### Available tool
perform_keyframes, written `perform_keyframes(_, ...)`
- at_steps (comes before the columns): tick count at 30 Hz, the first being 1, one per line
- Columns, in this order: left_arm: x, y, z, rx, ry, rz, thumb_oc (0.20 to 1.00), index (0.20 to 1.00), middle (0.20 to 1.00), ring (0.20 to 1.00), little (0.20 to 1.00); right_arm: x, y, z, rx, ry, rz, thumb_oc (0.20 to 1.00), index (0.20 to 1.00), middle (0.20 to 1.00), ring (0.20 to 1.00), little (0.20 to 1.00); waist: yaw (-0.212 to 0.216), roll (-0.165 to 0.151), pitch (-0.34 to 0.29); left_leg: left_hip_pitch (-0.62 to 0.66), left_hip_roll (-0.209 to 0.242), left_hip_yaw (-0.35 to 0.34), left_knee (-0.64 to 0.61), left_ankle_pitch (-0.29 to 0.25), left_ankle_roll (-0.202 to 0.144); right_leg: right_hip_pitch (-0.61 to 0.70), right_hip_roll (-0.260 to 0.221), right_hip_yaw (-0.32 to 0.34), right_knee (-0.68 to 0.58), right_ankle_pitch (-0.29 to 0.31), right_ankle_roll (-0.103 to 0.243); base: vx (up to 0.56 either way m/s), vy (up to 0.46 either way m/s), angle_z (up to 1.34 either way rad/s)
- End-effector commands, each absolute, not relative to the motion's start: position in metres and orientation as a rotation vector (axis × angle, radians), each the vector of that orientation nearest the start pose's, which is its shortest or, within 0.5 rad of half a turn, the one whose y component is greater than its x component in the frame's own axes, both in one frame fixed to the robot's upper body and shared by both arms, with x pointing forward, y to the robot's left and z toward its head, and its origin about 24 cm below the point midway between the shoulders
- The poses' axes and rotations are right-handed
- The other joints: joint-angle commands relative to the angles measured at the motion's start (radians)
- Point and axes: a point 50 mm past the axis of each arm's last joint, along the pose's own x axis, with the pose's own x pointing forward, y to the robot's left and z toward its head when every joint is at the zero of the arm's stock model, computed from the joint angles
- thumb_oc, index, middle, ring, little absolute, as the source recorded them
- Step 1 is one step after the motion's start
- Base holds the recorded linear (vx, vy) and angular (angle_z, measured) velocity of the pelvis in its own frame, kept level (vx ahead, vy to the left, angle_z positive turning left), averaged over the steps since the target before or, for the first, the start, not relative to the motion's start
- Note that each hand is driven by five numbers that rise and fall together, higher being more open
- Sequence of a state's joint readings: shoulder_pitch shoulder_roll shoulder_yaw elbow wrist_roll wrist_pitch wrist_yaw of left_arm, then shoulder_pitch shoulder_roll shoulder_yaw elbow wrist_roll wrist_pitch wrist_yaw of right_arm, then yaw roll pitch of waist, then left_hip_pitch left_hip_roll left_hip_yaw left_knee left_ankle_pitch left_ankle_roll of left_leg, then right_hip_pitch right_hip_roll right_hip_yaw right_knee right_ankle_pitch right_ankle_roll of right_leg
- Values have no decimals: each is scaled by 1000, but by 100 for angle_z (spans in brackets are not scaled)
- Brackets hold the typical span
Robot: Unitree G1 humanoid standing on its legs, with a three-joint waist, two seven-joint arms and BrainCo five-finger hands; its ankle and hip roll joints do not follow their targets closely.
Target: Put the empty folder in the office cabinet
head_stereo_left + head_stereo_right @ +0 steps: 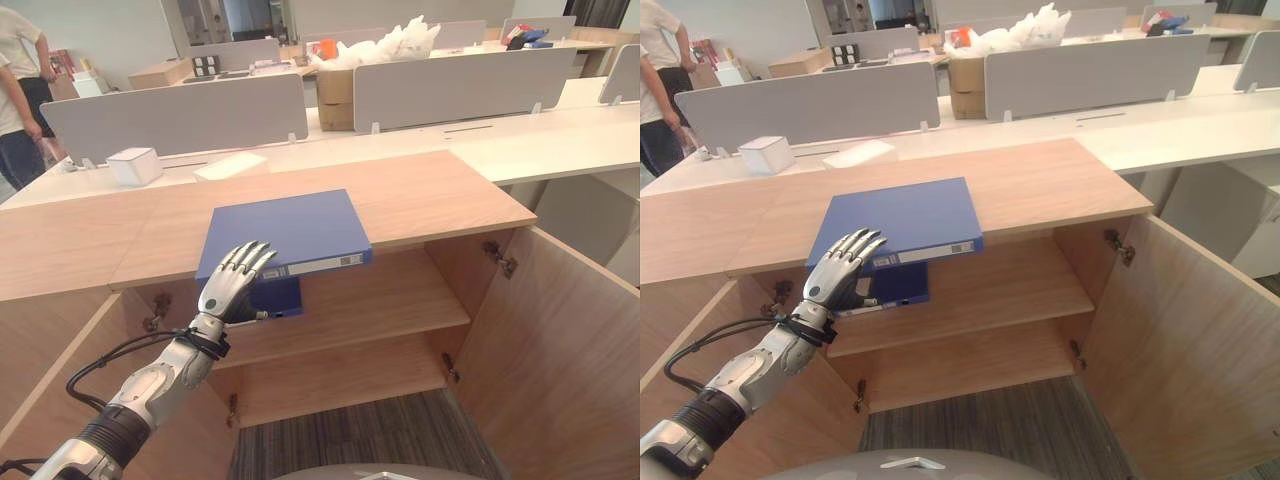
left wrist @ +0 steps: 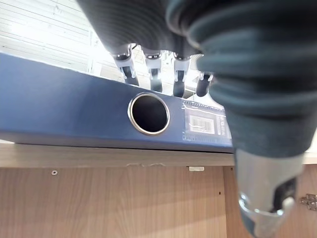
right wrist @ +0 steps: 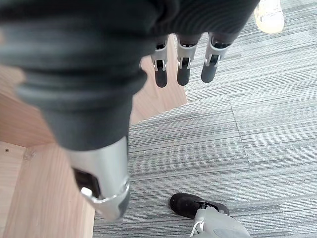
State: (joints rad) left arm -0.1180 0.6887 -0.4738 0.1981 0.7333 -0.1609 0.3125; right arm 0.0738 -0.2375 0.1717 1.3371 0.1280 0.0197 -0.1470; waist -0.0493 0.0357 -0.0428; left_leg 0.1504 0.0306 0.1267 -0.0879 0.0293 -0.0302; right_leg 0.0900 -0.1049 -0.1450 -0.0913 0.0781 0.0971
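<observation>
Flat on cabinet top (image 1: 420,200): blue folder (image 1: 290,230), round spine hole, label; left hand (image 1: 232,285) fingers straight on it.

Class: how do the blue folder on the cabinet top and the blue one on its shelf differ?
The upper blue folder overhangs the wooden cabinet top at its front edge; the lower blue folder sits on the inner shelf. The left hand rests on the upper folder and partly hides the lower. Both lie flat.

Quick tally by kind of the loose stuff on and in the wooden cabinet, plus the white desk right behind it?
Blue folders: 2, one on the cabinet top, one on the shelf under it
White boxes: 1, on the desk
White flat packets: 1, on the desk
Cardboard boxes of white plastic bags: 1, on the desk
Total: 5
</observation>
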Motion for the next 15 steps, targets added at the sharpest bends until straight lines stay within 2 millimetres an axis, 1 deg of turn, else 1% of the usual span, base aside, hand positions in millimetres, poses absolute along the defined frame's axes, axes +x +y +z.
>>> perform_keyframes(1,284,203,62,1449,-349,-201,1000,1000,1000,1000,1000,51,-248,-166,-392,1381,-209,1000,1000,1000,1000,1000,-17,-45,16,34,6,-50,1,-143,-30,31,-2,-8,4,-95,34,0,0,0)
perform_keyframes(15,289,210,62,1452,-323,-143,1000,1000,1000,1000,1000,51,-246,-167,-394,1377,-201,1000,1000,1000,1000,1000,-20,-47,13,36,6,-48,1,-141,-31,32,-1,-5,4,-94,33,0,0,0)
